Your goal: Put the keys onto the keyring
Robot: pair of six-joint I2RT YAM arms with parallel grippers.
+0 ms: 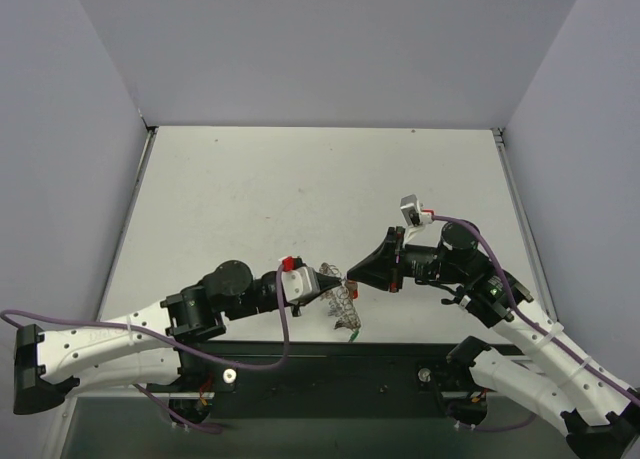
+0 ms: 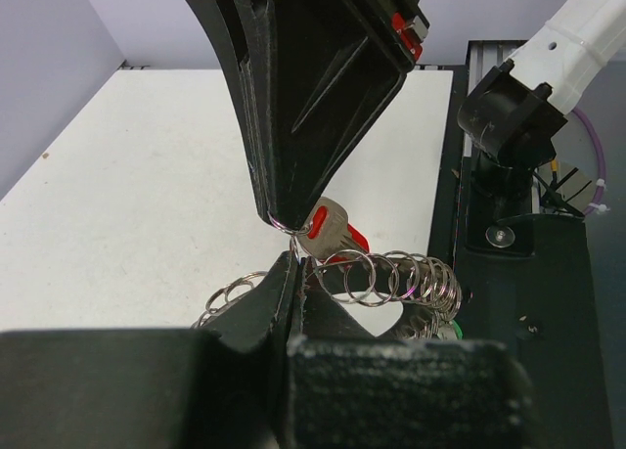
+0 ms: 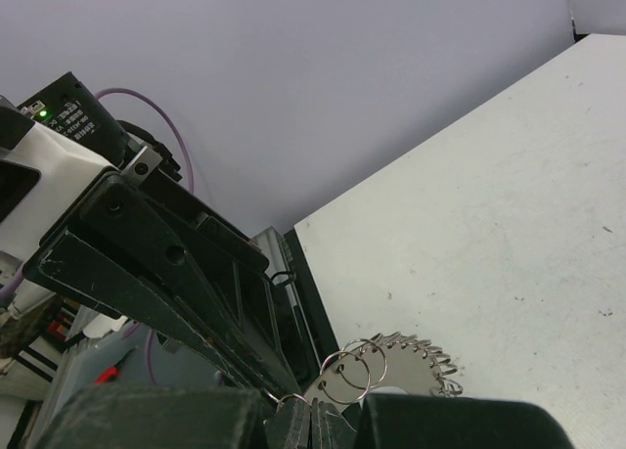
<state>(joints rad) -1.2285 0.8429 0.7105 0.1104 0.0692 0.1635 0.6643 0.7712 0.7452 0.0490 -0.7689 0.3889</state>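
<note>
step: threading red key [image 2: 328,232], first of few by my judgement | next: needs fine line-up of its loop with a coil | table [image 1: 300,179] 1 | grippers 2: left gripper [image 2: 296,288] clamped on keyring [image 2: 406,278]; right gripper [image 2: 277,214] pinching key's loop | keyring 1, near edge, centre | keys seen 2: red, green key [image 1: 355,331] beside ring

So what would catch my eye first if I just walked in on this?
Probably the meeting near the front edge of the table: the right tool pinches a red-headed key, almost tip to tip with the left tool, which grips the frilly silver keyring. A purple cable looping along each arm also stands out.
</note>
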